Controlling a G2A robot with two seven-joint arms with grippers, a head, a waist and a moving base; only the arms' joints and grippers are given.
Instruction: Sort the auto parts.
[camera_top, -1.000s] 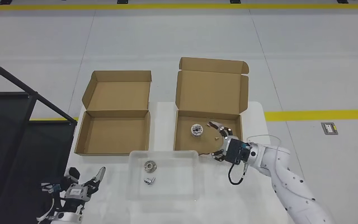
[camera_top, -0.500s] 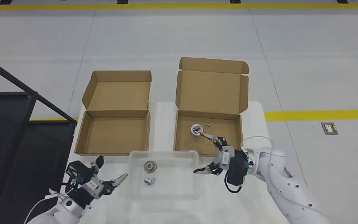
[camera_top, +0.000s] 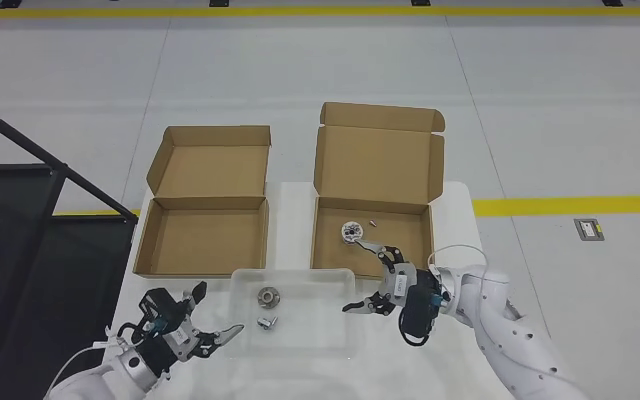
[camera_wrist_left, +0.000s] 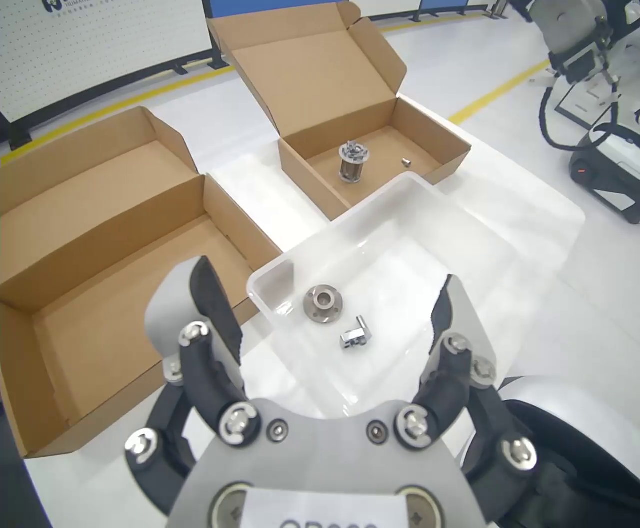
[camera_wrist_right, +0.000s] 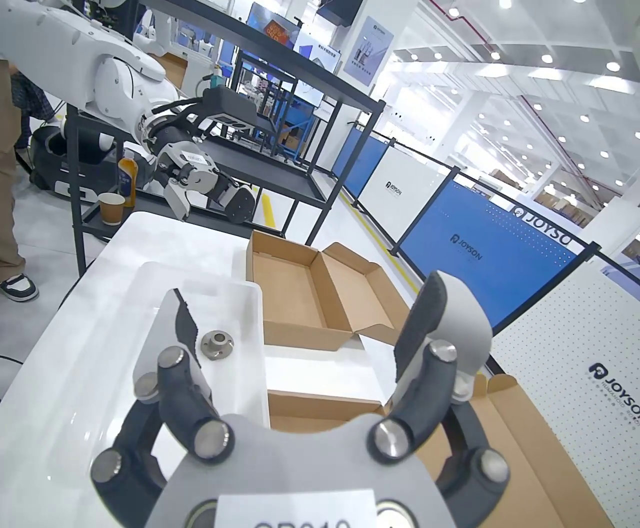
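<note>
The clear tray (camera_top: 240, 275) is sitting at the near edge of the table (camera_top: 290, 215), between the two arms; this is probably letting either arm pick from it. Two parts are lying loose on its floor, apart from each other: a flanged disc (camera_wrist_left: 324, 303) and a small bracket (camera_wrist_left: 356, 336).

Behind the tray, the left box (camera_top: 200, 240) and the right box (camera_top: 400, 245) are standing side by side with lids folded back; judged from this, each is acting as a bin, open from above. The left box is lying bare; the right box is holding an upright cylindrical hub (camera_wrist_left: 352, 162) and, just beside it, a small fastener (camera_wrist_left: 406, 161), possibly a screw or bushing, too small to tell.

The left gripper (camera_top: 215, 312) is hovering off the tray's left end, pointing toward the disc and bracket; its jaws are standing wide apart, holding and touching nothing.

The right gripper (camera_top: 357, 275) is hovering above the tray's right end, where it meets the front wall of the right box; its jaws are likewise spread fully, gripping nothing.

Sorting is appearing partly done; two parts are awaiting pickup.
</note>
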